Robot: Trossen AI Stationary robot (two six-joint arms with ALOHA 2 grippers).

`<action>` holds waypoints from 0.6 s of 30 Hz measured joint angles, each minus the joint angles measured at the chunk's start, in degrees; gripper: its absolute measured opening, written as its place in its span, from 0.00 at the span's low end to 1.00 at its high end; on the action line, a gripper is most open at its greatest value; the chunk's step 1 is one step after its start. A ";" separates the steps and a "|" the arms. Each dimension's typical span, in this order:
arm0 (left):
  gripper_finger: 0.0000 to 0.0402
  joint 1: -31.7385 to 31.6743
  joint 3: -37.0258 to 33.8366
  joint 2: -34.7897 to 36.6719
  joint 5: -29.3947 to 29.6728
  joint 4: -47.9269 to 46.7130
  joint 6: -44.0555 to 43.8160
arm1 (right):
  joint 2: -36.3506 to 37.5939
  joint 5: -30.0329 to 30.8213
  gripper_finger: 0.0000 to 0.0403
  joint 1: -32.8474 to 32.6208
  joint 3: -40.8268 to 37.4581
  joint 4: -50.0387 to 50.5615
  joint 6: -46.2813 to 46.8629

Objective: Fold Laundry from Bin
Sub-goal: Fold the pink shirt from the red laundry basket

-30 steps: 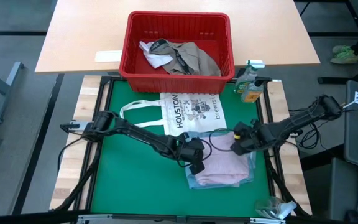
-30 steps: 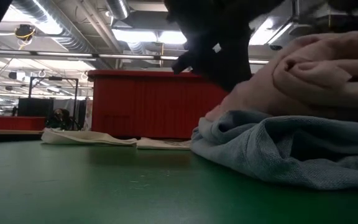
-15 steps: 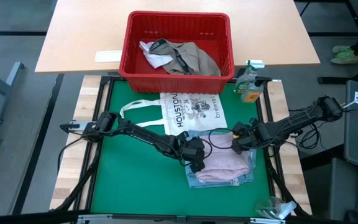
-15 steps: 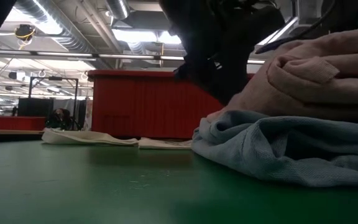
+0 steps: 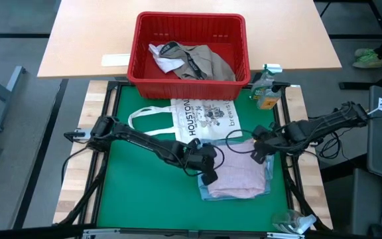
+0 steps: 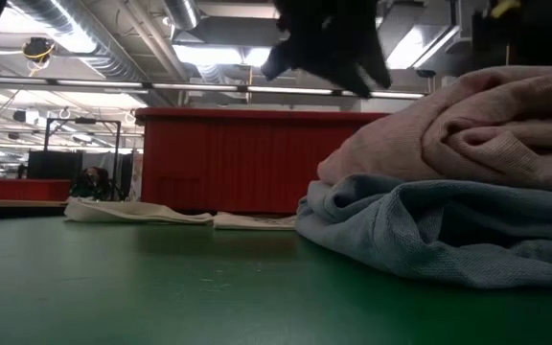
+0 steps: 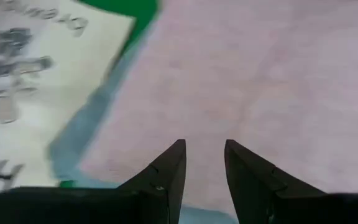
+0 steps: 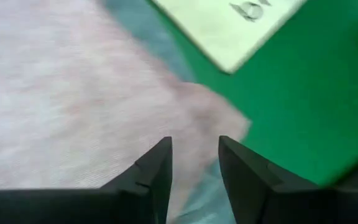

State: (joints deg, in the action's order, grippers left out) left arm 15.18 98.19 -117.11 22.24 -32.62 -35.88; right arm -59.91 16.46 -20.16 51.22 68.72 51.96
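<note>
A folded pale pink garment (image 5: 239, 178) lies on a light blue garment (image 5: 268, 174) at the green mat's right; in the low view the pink piece (image 6: 468, 125) rests on the blue one (image 6: 448, 230). My left gripper (image 5: 209, 176) hovers open over the pink garment's left edge (image 7: 204, 148). My right gripper (image 5: 258, 155) hovers open over its far right corner (image 8: 194, 143). Nothing is between either pair of fingers. The red bin (image 5: 190, 74) stands beyond the mat, holding khaki-grey (image 5: 207, 61) and white (image 5: 161, 56) laundry.
A white tote bag printed "HOUSTON" (image 5: 204, 119) lies flat between the bin and the folded pile. A spray bottle (image 5: 266, 91) stands at the mat's far right corner. A clear object (image 5: 290, 222) sits at the near right. Bare green mat (image 5: 144, 199) spreads to the left.
Both grippers have risen off the pink garment, the right one also drawing a little toward the table's right edge. The pink garment stays folded on the blue piece.
</note>
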 joint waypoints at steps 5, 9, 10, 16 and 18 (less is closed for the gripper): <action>0.26 3.37 0.02 0.24 -4.40 2.42 -0.02 | 0.98 -0.62 0.33 -6.92 2.31 -3.29 -0.02; 0.26 6.16 0.00 0.06 -3.28 2.77 -0.04 | 1.04 2.44 0.33 -13.88 2.50 -6.26 1.16; 0.26 6.75 0.00 0.06 -2.92 3.14 -0.04 | 1.02 3.58 0.33 -15.84 2.50 -7.12 1.81; 0.26 10.29 0.01 -0.56 3.30 8.65 1.12 | -1.10 6.88 0.33 -25.25 2.56 -15.03 -1.18; 0.26 11.14 0.02 -1.17 5.70 10.88 2.87 | -2.22 7.49 0.33 -27.55 2.56 -16.54 -1.73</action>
State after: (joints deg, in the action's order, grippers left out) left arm 26.32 98.21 -118.28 27.94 -21.74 -33.00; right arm -62.13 23.95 -47.71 53.78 52.18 50.23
